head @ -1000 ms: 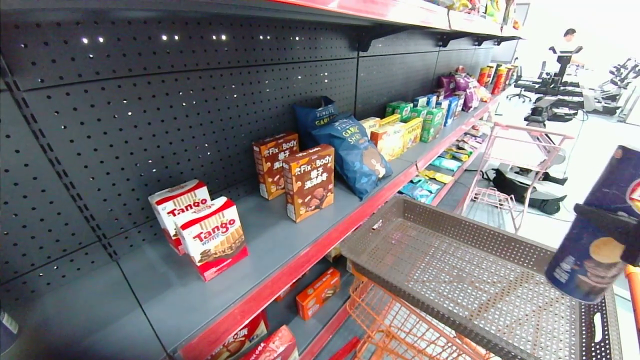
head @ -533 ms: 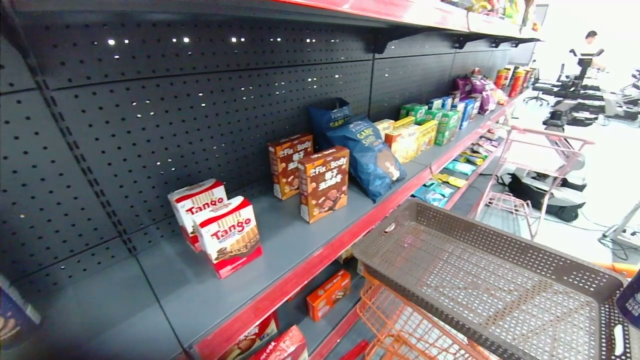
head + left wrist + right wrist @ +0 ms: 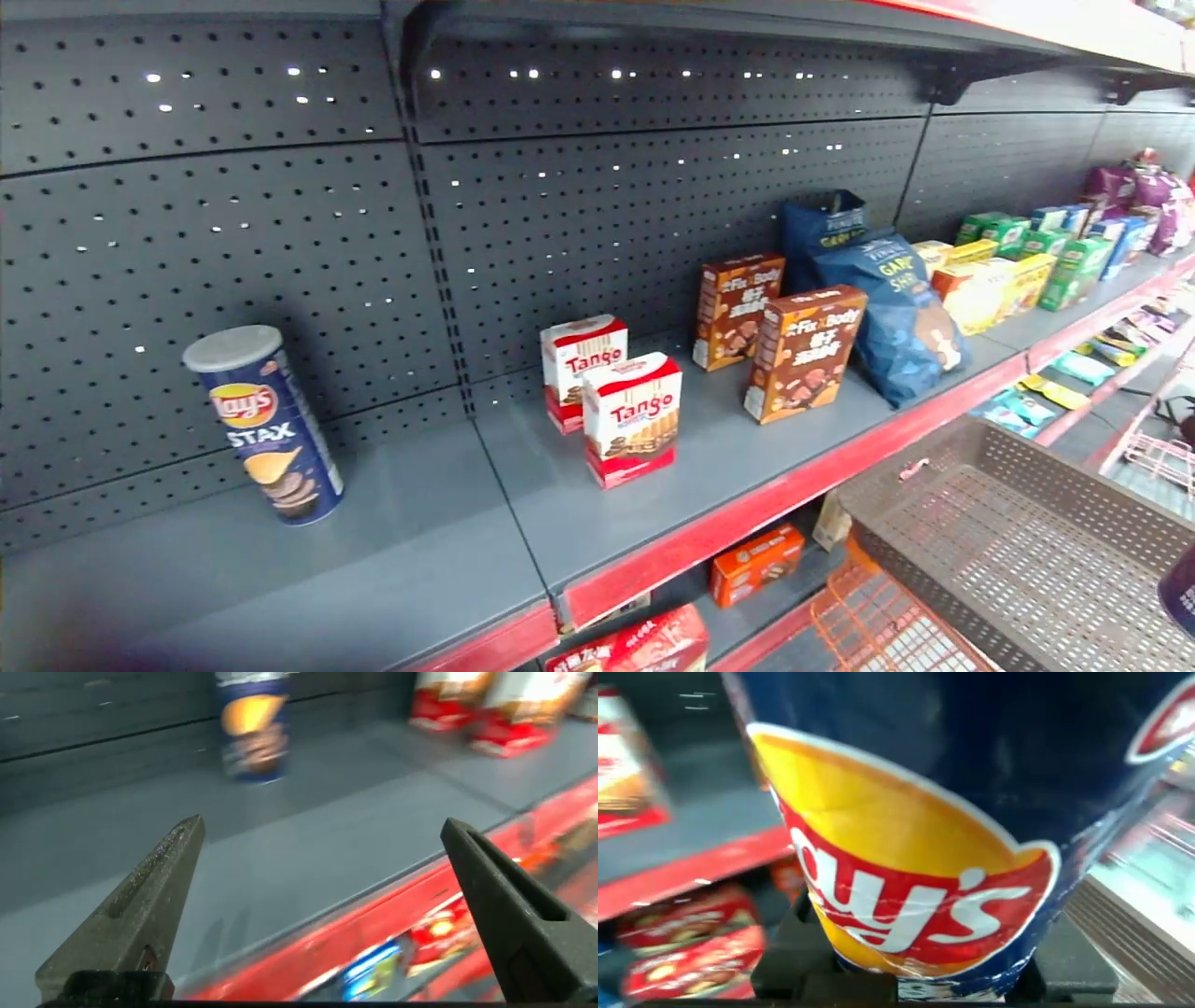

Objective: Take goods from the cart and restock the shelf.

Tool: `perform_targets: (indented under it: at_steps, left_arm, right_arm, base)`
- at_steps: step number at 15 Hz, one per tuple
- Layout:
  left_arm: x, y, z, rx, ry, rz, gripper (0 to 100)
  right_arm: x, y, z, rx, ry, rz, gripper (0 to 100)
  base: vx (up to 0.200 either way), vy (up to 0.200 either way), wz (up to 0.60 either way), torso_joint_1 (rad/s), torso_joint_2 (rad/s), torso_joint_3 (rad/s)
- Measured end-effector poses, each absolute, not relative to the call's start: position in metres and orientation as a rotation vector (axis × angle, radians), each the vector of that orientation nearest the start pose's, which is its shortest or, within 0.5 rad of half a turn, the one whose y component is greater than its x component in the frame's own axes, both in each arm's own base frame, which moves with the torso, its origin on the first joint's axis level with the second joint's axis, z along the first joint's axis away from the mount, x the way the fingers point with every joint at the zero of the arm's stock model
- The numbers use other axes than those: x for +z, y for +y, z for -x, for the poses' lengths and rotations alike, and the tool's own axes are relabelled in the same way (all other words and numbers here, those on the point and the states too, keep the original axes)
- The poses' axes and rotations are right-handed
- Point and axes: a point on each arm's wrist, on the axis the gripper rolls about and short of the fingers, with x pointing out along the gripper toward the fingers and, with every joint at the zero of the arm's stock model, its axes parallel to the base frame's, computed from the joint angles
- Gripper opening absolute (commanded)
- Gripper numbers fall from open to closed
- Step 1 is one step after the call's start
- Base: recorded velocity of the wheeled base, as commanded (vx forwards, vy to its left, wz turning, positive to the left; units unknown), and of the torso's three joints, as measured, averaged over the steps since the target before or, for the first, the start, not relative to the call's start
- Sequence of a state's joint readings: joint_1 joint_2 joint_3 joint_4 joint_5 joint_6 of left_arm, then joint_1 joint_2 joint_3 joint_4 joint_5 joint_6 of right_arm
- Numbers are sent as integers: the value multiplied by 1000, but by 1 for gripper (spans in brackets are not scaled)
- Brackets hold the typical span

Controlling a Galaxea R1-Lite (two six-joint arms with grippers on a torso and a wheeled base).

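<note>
Shelf (image 3: 448,523) space toward the robot's left lies bare around one chip can (image 3: 264,425), which stands upright by the pegboard, well apart from the wafer boxes (image 3: 630,420); that gap is likely the row to fill. The cart tray (image 3: 990,439) sits low on the right. A second can (image 3: 906,859) sits tight in the right gripper (image 3: 915,971), apparently clamped for placing, though its fingers are hidden. The left gripper (image 3: 320,831) gapes wide and empty near the shelf edge.

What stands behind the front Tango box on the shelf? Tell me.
A second Tango box stands behind the front Tango box, nearer the perforated back panel. Its lower corner is covered; whether they touch is unclear.
</note>
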State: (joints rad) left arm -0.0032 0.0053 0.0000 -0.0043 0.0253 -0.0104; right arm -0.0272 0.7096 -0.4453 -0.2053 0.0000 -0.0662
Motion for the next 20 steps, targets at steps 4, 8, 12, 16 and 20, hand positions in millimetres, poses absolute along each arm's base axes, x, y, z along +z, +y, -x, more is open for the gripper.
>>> perform_targets:
  at_steps: [4,8,12,16,20]
  left_arm:
    - [76,1,22,23,1,10,100]
    - [76,1,22,23,1,10,100]
    - [76,1,22,24,0,10,100]
    - [76,1,22,22,1,10,100]
    - [76,1,22,23,1,10,100]
  right_arm:
    - [215,-2,-57,-24,44,68,0]
    - [211,-1,-54,2,42,90,0]
    - [211,1,-51,29,27,90,0]
    - [216,3,-46,72,-14,90,0]
    - [215,6,-40,160,-33,89,0]
  base:
    - [0,0,600,2,4,2]
    - [0,0,600,-1,5,2]
    - [0,0,150,-1,2,1]
    - [0,0,0,0,0,0]
    - [0,0,0,0,0,0]
